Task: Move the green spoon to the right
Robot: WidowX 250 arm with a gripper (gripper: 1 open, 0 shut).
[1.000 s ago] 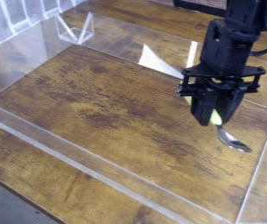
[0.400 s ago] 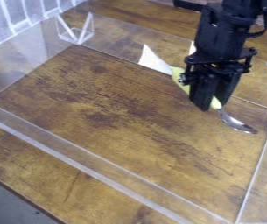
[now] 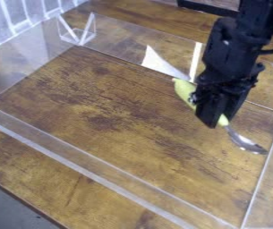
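So right now the gripper (image 3: 214, 114) is pointing straight down at the right side of the frame, jaws clamped on the yellow-green handle of the green spoon (image 3: 189, 92). The spoon lies slanted: handle end pokes out up and left of the jaws, and the shiny bowl sticks out lower right, close to the clear wall (image 3: 270, 183) on the right edge of the tabletop (image 3: 115, 116) (the whole work area is fenced in by these see-through panels).

I can't quite tell if the spoon is lifted or dragging, since the bowl looks like it's right at the wood surface.

My take on doing this step well:

- The grip sits partway along the handle, so the bowl end hangs out on its own. Keep the motion slow and level so it doesn't swing or slip out of the jaws.
- If the bowl is touching the wood, a small lift before sliding further right would stop it catching on the grain.
- Watch that right-hand wall. The bowl leads, so it'll hit the panel before the gripper does. There's not much room left, so I'd say the move is nearly done.
- Set it down flat before letting go, then pull straight up.
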